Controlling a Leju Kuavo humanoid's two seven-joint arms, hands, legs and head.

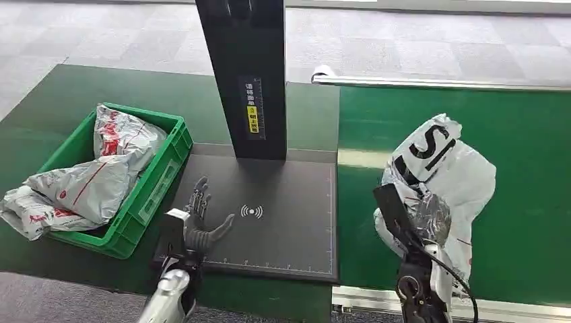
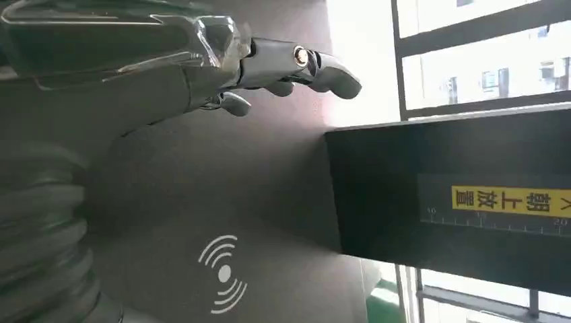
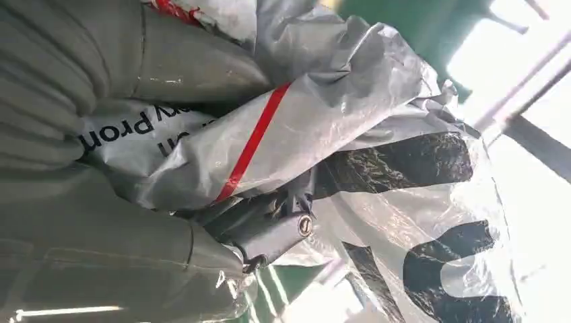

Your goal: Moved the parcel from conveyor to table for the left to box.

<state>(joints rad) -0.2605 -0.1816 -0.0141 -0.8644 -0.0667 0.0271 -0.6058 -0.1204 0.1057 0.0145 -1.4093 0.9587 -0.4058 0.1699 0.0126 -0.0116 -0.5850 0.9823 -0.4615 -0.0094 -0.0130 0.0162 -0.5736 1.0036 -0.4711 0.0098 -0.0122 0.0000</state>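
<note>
A white plastic parcel (image 1: 444, 171) with bold black lettering and a thin red stripe hangs lifted above the green conveyor (image 1: 525, 134). My right hand (image 1: 423, 219) grips it from below, its fingers mostly buried in the crumpled film. Up close, the parcel (image 3: 323, 128) wraps over my right hand (image 3: 269, 232). My left hand (image 1: 202, 219) hovers open above the dark scanning pad (image 1: 283, 229), fingers spread, holding nothing. In the left wrist view my left hand (image 2: 256, 64) hovers just over the pad (image 2: 222, 222).
A green crate (image 1: 151, 185) with several grey and white parcels stands at the left. A tall black scanner post (image 1: 249, 74) rises at the back of the pad. A metal rail (image 1: 438, 83) borders the conveyor's far edge.
</note>
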